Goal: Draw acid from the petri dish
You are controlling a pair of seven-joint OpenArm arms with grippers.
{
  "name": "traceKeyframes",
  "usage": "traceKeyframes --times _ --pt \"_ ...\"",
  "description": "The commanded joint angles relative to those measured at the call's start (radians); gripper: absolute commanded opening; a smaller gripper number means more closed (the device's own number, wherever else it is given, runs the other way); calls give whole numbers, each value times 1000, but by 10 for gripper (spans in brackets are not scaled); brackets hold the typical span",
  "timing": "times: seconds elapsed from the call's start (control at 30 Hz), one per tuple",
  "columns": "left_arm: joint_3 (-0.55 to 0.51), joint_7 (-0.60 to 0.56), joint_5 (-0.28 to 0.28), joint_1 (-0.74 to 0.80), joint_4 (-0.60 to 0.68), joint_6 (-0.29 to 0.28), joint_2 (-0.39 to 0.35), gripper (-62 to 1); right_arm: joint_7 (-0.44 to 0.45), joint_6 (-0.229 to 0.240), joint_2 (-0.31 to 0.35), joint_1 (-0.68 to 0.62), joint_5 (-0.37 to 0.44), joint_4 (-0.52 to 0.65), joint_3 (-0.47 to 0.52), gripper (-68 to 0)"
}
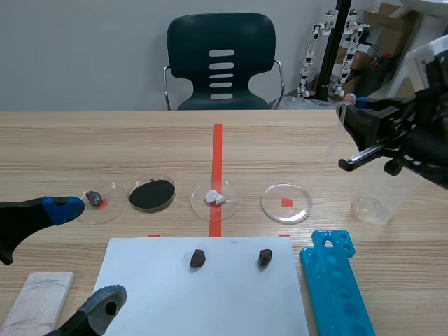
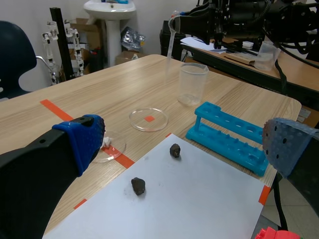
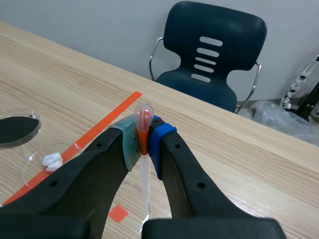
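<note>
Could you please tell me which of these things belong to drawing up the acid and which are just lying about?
For the job: dropper, pinched between the right fingers; clear dish; perhaps the plastic cup.
Lying about: black powder dish; white bits dish; dark stone dish; two stones on paper; blue rack; white block; chair.

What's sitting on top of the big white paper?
A left stone and a right stone, both small and dark, lie apart on the white paper. The left hand covers the paper's near corner, so that bit is hidden.
</note>
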Motion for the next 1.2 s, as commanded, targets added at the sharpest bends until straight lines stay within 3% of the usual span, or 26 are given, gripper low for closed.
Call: traceKeyframes --times 0.0,0.6,1.17 --pt "-3 -15 -10 3 12 -3 5 14 14 2 -5 24 -6 0 -6 -669" --pt "-3 -15 -10 2 12 -2 5 14 23 2 -156 74 -159 -149 -71 -669" --pt "-3 -16 -6 2 12 -2 5 14 56 1 -175 93 -204 -183 -73 -669"
